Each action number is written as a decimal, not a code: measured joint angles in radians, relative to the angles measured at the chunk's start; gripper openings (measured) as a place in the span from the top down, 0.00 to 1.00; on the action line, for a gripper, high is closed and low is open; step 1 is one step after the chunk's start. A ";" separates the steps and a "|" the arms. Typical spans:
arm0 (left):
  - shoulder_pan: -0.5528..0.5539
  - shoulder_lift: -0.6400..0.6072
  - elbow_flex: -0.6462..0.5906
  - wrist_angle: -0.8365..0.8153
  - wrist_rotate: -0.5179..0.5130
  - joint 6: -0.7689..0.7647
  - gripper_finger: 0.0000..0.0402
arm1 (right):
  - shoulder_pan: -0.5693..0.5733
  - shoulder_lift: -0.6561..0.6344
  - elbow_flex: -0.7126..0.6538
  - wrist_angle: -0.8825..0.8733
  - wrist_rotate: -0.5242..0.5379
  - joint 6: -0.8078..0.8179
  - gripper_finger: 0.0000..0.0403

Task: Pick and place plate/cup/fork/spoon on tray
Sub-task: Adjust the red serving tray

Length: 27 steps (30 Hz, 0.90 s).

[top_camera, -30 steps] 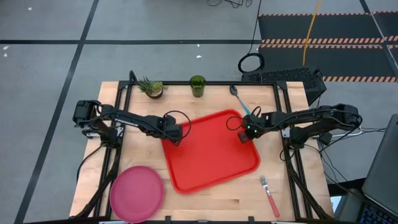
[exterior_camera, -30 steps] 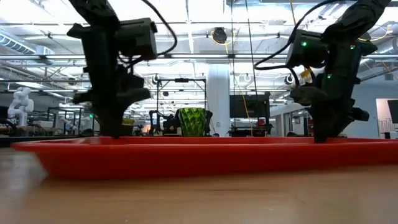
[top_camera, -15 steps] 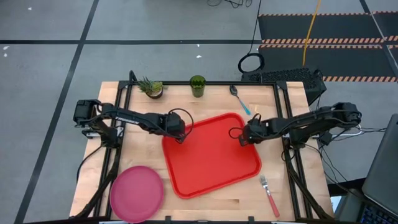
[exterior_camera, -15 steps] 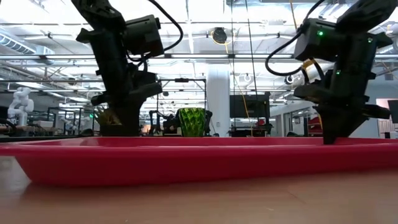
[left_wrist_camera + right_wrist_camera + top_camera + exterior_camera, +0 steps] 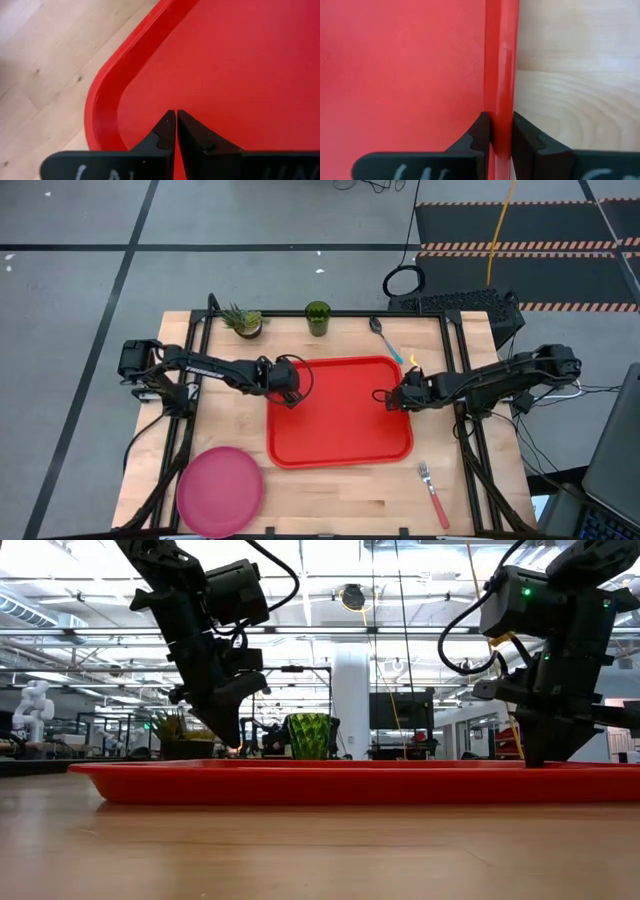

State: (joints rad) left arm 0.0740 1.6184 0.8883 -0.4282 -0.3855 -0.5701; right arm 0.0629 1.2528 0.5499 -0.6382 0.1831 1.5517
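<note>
The red tray (image 5: 340,420) lies flat mid-table, its sides along the table's edges. My left gripper (image 5: 288,394) is shut, its tips (image 5: 176,114) pointing down above the tray near the far left corner. My right gripper (image 5: 405,398) is shut on the tray's right rim. The pink plate (image 5: 220,490) lies at the near left. The green cup (image 5: 318,318) stands at the far edge, with the blue-handled spoon (image 5: 385,340) to its right. The fork (image 5: 433,492) lies at the near right. My left gripper's shut fingertips hang just above the height of the tray's rim beside the far left corner, coming from above. My right gripper pinches the tray's right rim (image 5: 501,100), toward its far end, one finger (image 5: 482,127) inside the tray and one (image 5: 521,127) outside. The fingers come from above, pointing down. The tray rests flat on the table.
A small potted plant (image 5: 243,321) stands at the far edge, left of the cup. Bare wood (image 5: 330,500) lies between the tray and the near edge. A keyboard (image 5: 470,305) sits beyond the far right corner.
The tray has turned about on the table from a slanted lie until its sides run along the table's edges; its near corner has swung away from the near edge. Both grippers have stayed at its left and right sides, shifting only slightly.
</note>
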 joint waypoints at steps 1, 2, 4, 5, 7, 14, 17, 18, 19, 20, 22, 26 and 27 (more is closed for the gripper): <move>0.000 0.000 0.000 0.000 0.000 0.000 0.95 | 0.007 0.000 0.000 -0.008 -0.004 0.013 0.92; 0.000 0.000 0.000 0.000 0.000 0.000 0.95 | 0.016 0.000 0.000 -0.015 -0.004 0.027 0.92; 0.000 0.000 0.000 0.000 0.000 0.000 0.95 | 0.033 0.000 0.001 -0.026 -0.005 0.054 0.92; 0.000 0.000 0.000 0.000 0.000 0.000 0.95 | 0.042 0.000 0.001 -0.030 -0.005 0.065 0.92; 0.000 0.000 0.000 0.000 0.000 -0.004 0.95 | 0.057 0.000 0.001 -0.035 -0.006 0.086 0.92; -0.001 0.000 0.001 0.004 0.005 -0.027 0.95 | 0.092 0.000 0.001 -0.036 -0.013 0.112 0.92; -0.001 0.000 0.001 0.004 0.017 -0.027 0.95 | 0.108 0.000 0.001 -0.035 -0.018 0.121 0.92; -0.001 0.000 0.001 0.004 0.018 -0.027 0.95 | 0.114 0.000 0.001 -0.035 -0.019 0.125 0.92; -0.001 0.000 0.001 0.005 0.018 -0.027 0.95 | 0.120 0.000 0.001 -0.035 -0.020 0.130 0.92; -0.001 0.000 0.001 0.005 0.018 -0.027 0.95 | 0.126 0.000 0.001 -0.034 -0.021 0.135 0.92; -0.001 0.000 0.001 0.005 0.018 -0.030 0.95 | 0.139 0.000 0.000 -0.033 -0.022 0.144 0.92; -0.001 0.000 0.001 0.005 0.018 -0.037 0.95 | 0.156 0.000 0.000 -0.033 -0.022 0.163 0.92; -0.001 0.000 0.001 0.005 0.018 -0.038 0.95 | 0.158 0.000 0.000 -0.033 -0.022 0.164 0.92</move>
State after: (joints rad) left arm 0.0730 1.6180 0.8890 -0.4236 -0.3676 -0.6077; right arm 0.2204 1.2526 0.5499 -0.6707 0.1616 1.7160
